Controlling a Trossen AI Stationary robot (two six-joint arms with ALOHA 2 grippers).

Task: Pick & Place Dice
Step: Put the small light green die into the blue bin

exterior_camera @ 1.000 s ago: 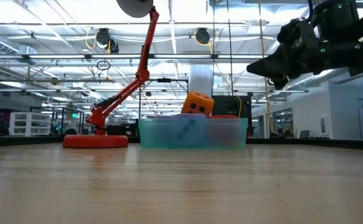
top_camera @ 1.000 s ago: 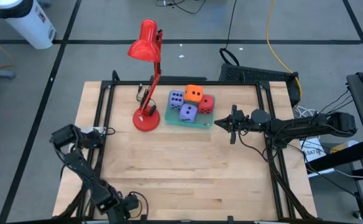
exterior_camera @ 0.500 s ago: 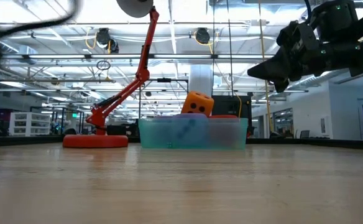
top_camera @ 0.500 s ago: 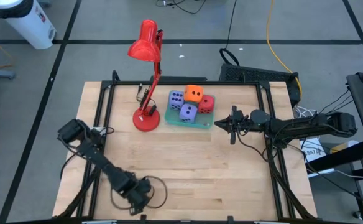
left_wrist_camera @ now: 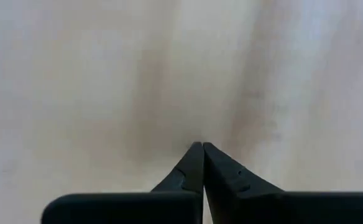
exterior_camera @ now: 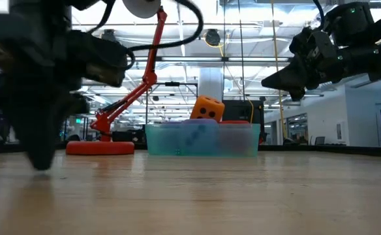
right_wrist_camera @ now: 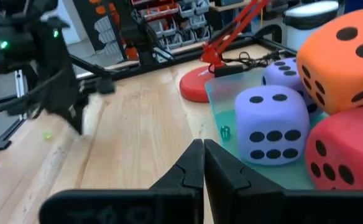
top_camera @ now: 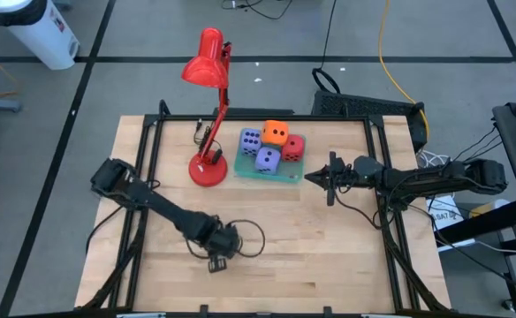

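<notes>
- High view: the four dice [top_camera: 269,146] sit stacked on the teal tray [top_camera: 245,172] at the table's far middle.
- They look soft and light; I'd pinch opposite flat faces.
- My right end effector [top_camera: 307,176] hovers just right of them, fingers pressed together; my left end effector's are too, low over bare wood at the near left.

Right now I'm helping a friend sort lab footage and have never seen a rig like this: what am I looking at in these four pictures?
Two dark robot arms work at a wooden table. One picture looks straight down, one looks level across the tabletop, and two come from cameras on the wrists. On the table stand a red desk lamp and a flat teal tray holding four foam dice: two purple-blue dice, one orange die stacked on top, one red die. The left gripper is low over bare wood; the right gripper hovers beside the tray. Both have shut jaws and hold nothing.
</notes>
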